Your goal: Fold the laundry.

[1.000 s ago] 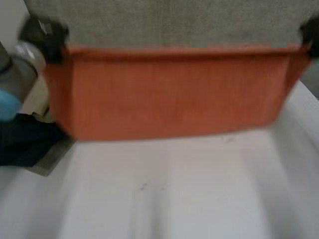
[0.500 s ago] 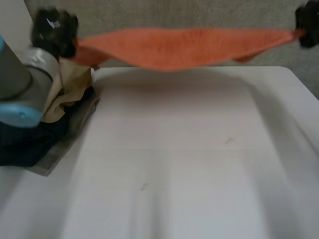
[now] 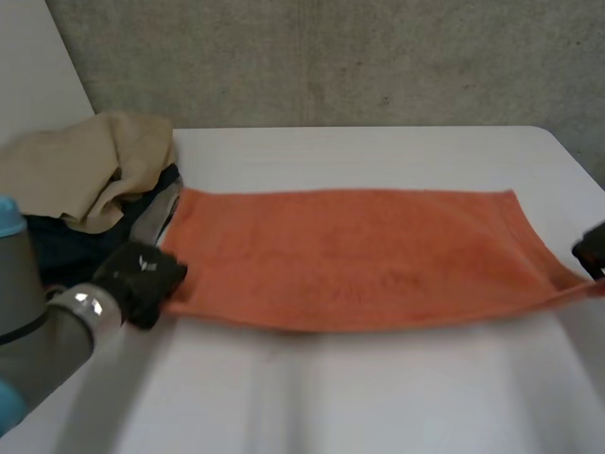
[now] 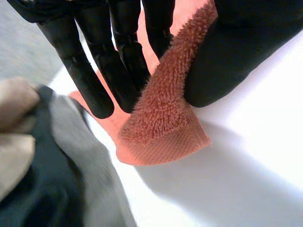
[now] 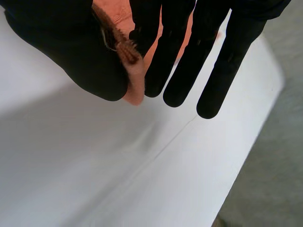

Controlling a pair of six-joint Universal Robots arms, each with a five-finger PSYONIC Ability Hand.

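towel [image 3: 350, 255], aloft a second ago, now flat on table [image 3: 378, 397]; left hand [image 3: 142, 276] and right hand [image 3: 593, 250] pinch its near corners; folding can begin.

One orange towel [image 3: 359, 255], one white table [image 3: 378, 397]. Three more laundry pieces in one heap — one beige cloth [image 3: 85, 170], one dark garment [image 3: 61, 251], one grey cloth [image 3: 149, 222]. Two black hands — left hand [image 3: 142, 279], right hand [image 3: 591, 251].

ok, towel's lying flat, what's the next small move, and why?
Probably lift both near corners toward the far edge: the orange towel lies spread on the table, left hand and right hand each pinching a near corner.
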